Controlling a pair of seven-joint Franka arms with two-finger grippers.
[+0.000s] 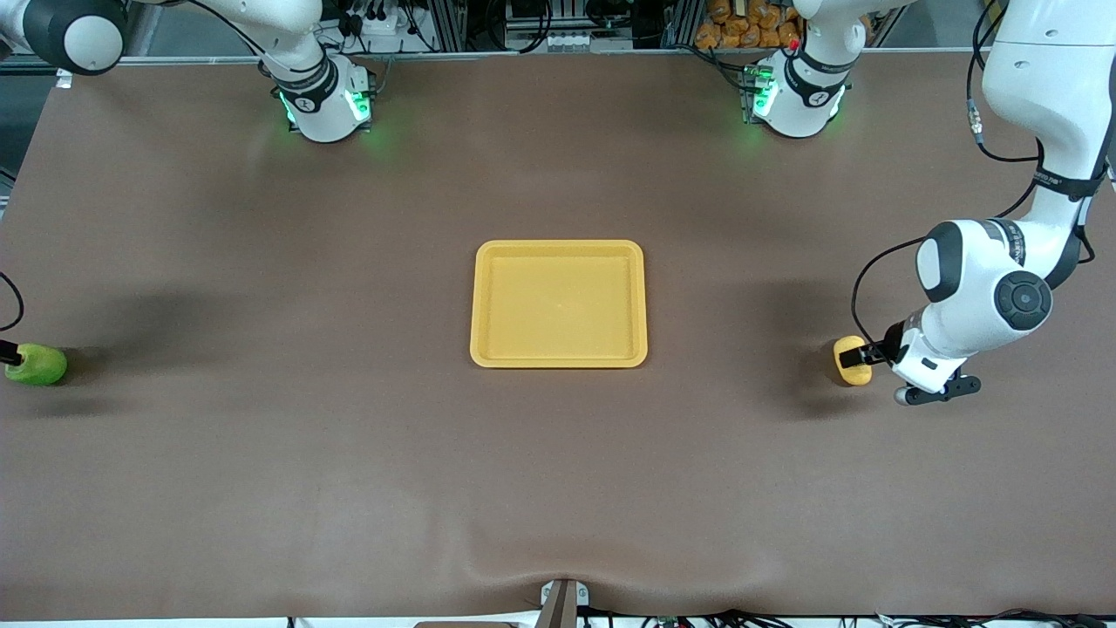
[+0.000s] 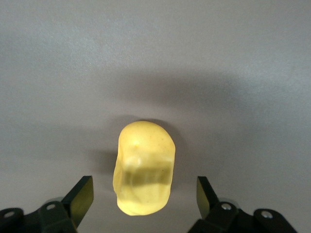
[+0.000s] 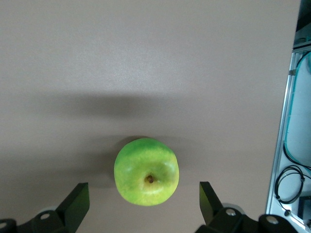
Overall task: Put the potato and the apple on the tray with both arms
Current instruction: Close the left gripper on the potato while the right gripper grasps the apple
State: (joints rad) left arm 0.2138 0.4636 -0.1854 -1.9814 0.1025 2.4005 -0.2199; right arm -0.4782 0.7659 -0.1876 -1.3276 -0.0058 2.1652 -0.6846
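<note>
Potato (image 2: 143, 167) sits below the left gripper's (image 2: 145, 196) spread jaws at the left arm's table end; apple (image 3: 146, 171) likewise (right gripper (image 3: 145, 199), right arm's end). Tray (image 1: 559, 247) central.

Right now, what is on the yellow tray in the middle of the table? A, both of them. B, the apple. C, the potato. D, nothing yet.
D: the tray holds nothing; the potato lies on the table at the left arm's end, below the open fingers of the left gripper, and the apple lies at the right arm's end, below the open fingers of the right gripper.
</note>
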